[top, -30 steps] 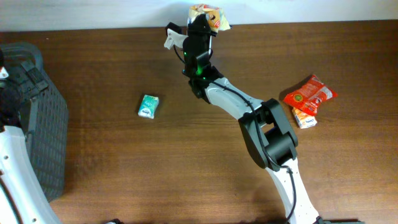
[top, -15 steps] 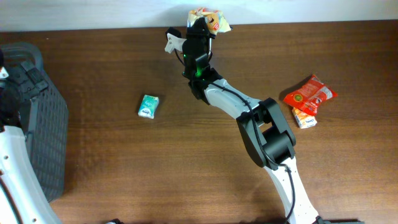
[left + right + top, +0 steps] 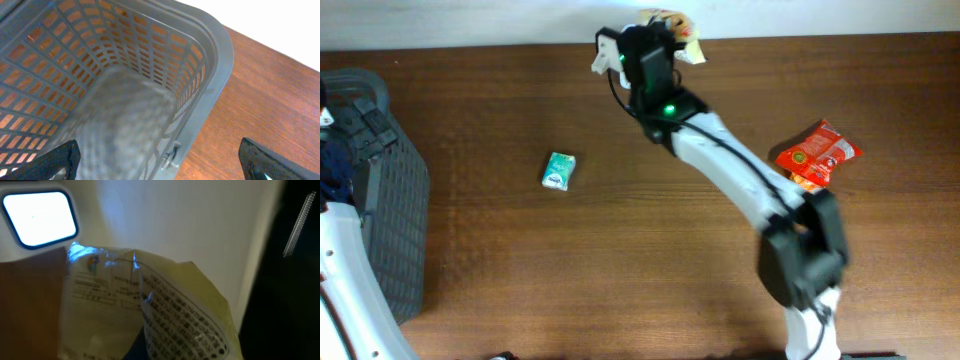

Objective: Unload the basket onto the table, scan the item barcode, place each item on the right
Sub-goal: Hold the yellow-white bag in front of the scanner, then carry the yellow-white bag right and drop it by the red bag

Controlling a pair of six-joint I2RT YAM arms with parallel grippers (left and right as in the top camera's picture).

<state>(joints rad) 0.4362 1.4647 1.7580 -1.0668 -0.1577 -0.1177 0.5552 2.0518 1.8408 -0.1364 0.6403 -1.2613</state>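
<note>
So the packet is seen pinched in the right gripper, jaws closed down on it, right up at the far edge of the table near the top middle of the overhead view. It's a crinkly yellowish thing. From the right wrist view the packet is filling most of the lower frame, with its side of small print turned up toward the camera. No barcode can be made out for sure in that print. A glowing white lit panel is sat in the upper left corner, above the packet and apart from it, with a pale wall behind. A bluish glint is caught on the packet's top edge.

The left gripper is spread wide open with nothing held, and it's hung over the grey basket at the left end of the table. Only its two finger tips are seen, at the bottom corners of the left wrist view.

Other stuff left lying on the wood: a green pack left of centre, and a red bag over on the right, touching a small orange box that's partly hidden by the arm.
</note>
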